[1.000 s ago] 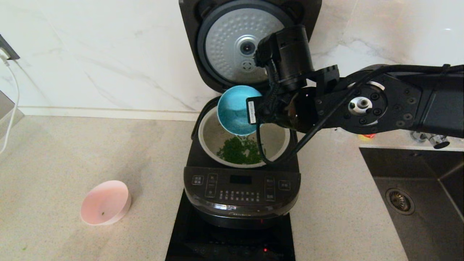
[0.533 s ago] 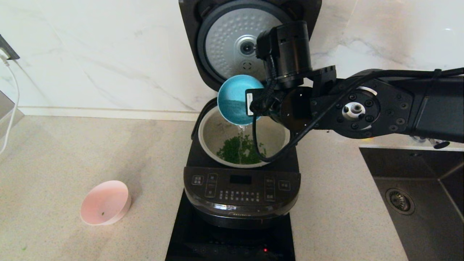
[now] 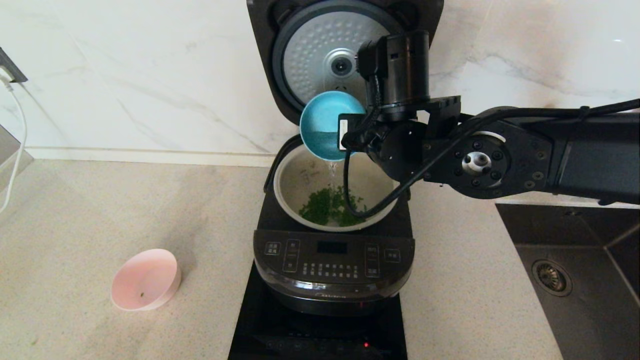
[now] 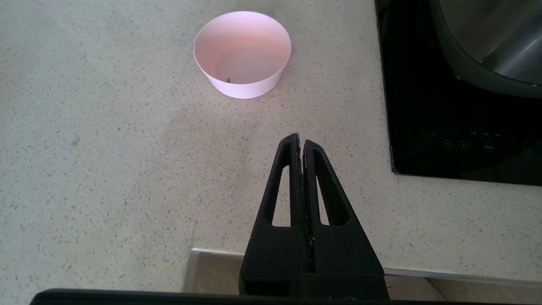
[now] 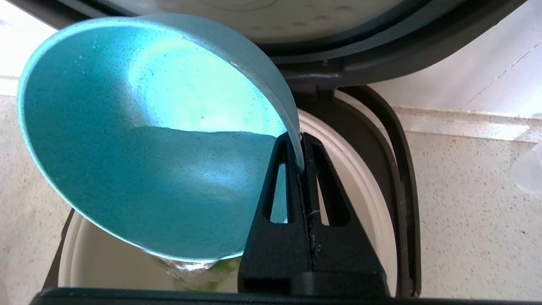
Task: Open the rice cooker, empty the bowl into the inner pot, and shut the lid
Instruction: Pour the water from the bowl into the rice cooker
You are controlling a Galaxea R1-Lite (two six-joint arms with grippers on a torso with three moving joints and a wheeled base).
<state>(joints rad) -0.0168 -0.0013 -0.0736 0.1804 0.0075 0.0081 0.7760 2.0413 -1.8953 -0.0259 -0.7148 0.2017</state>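
The black rice cooker (image 3: 332, 270) stands with its lid (image 3: 320, 55) swung up against the wall. Chopped green bits lie in the cream inner pot (image 3: 292, 182). Over the pot, my right gripper (image 5: 301, 142) is shut on the rim of a teal-blue bowl (image 3: 322, 125), which is tilted steeply. Water runs from the teal-blue bowl's (image 5: 139, 161) lower edge into the pot. The pale pink bowl (image 3: 145, 280) stands upright on the counter to the left, almost empty. My left gripper (image 4: 300, 137) is shut on nothing, low over the counter short of the pink bowl (image 4: 242, 53).
The cooker sits on a black induction hob (image 3: 320, 335). A dark sink (image 3: 570, 260) is sunk into the counter at the right. A white cable (image 3: 17, 145) hangs at the far left wall. The marble wall rises right behind the lid.
My right wrist has rolled and tipped the teal-blue bowl further over the pot. A stream of water now falls from it onto the greens. The pink bowl has not moved.
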